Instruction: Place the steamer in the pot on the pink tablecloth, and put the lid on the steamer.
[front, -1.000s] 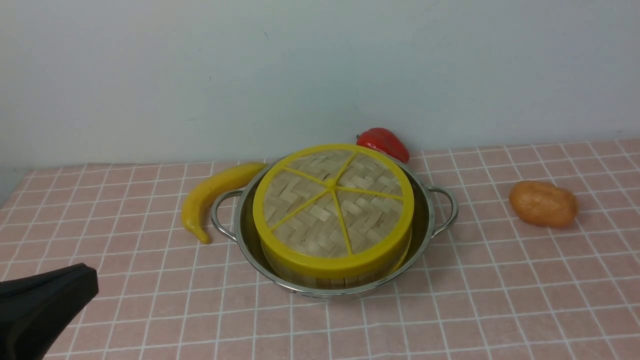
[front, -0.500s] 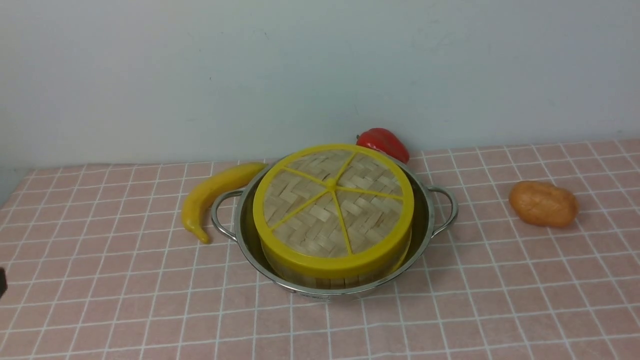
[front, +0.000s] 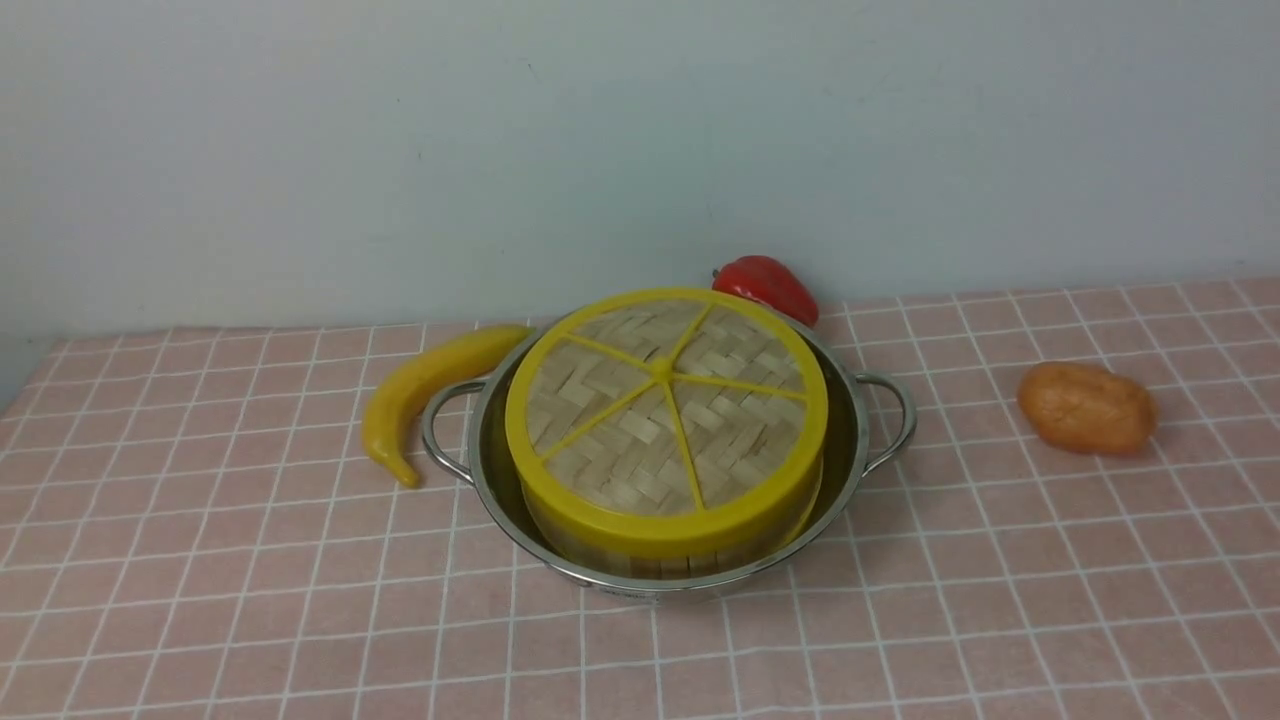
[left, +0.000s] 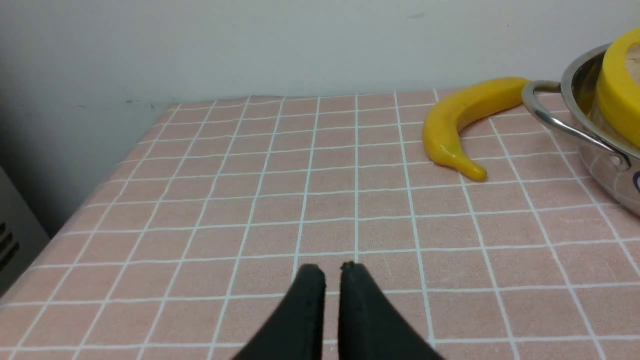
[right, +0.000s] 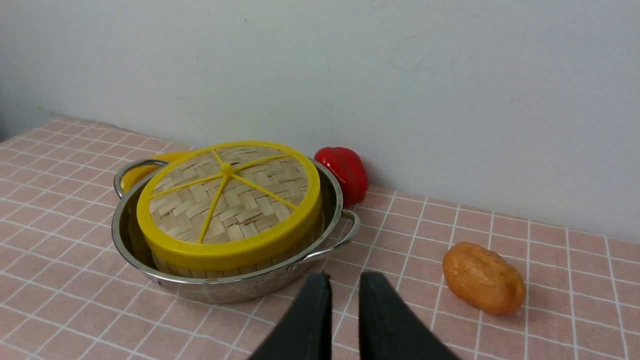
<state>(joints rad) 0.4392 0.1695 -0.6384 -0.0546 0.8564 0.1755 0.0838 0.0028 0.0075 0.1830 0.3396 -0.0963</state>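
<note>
The shiny pot (front: 852, 430) stands mid-table on the pink tablecloth (front: 250, 600). Inside it sits the steamer (front: 640, 558); only its bamboo wall shows. The woven lid (front: 665, 400), with its yellow rim and spokes, lies flat on top of it. Neither gripper appears in the front view. In the left wrist view my left gripper (left: 331, 267) hovers over bare cloth, well short of the pot (left: 575, 115), its jaws a narrow slit apart and empty. My right gripper (right: 345, 280) is high above the table, well short of the pot, jaws slightly parted with nothing between them.
A yellow banana (front: 420, 385) lies against the pot's left handle. A red pepper (front: 770, 285) sits behind the pot by the wall. An orange potato (front: 1085, 407) rests to the right. The cloth's left edge (left: 100, 185) drops off beside the left gripper.
The left gripper's black tip has withdrawn out of the front view at the lower left. Pot, steamer and lid have not moved.
</note>
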